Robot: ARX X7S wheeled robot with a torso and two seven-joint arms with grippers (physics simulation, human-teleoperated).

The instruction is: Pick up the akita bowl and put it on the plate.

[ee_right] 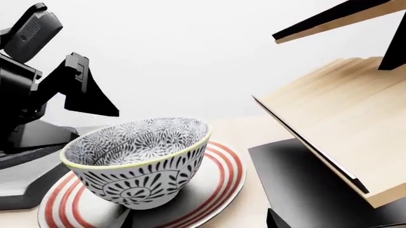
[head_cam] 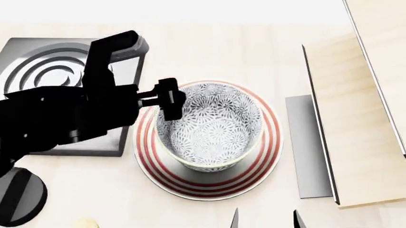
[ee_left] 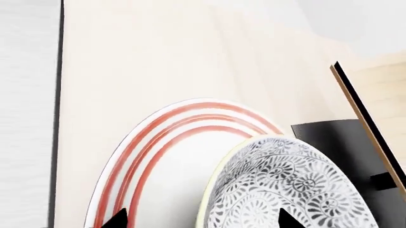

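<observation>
Left gripper (head_cam: 166, 99) — fingers apart, nothing between them; one fingertip hangs over the bowl's far-left rim, the other outside it. Whether a tip touches the rim cannot be told. In the left wrist view both dark tips show at the frame's lower edge, one over the plate (ee_left: 159, 156), one over the bowl (ee_left: 285, 185)'s patterned inside.

Bowl (head_cam: 209, 126) sits directly below and just forward of this gripper, tilted, resting on the plate (head_cam: 269, 152). Red rings show all round it, widest on the near side, so the bowl sits slightly off centre but well inside the rim. Right wrist view agrees: bowl (ee_right: 136, 161) plainly tilted on the plate (ee_right: 222, 175).

Right gripper (head_cam: 265, 219) — only two tips at the head view's bottom edge, apart, empty, well short of the plate.

Judgement: placement looks done. The left arm is the nearer; the bowl being round, it has no long axis to mind. What matters is that the rim lies between the spread fingers — a straight lift clears it, a sideways pull could drag the bowl off centre.

Stove burner (head_cam: 44, 76) lies behind the left arm.
</observation>
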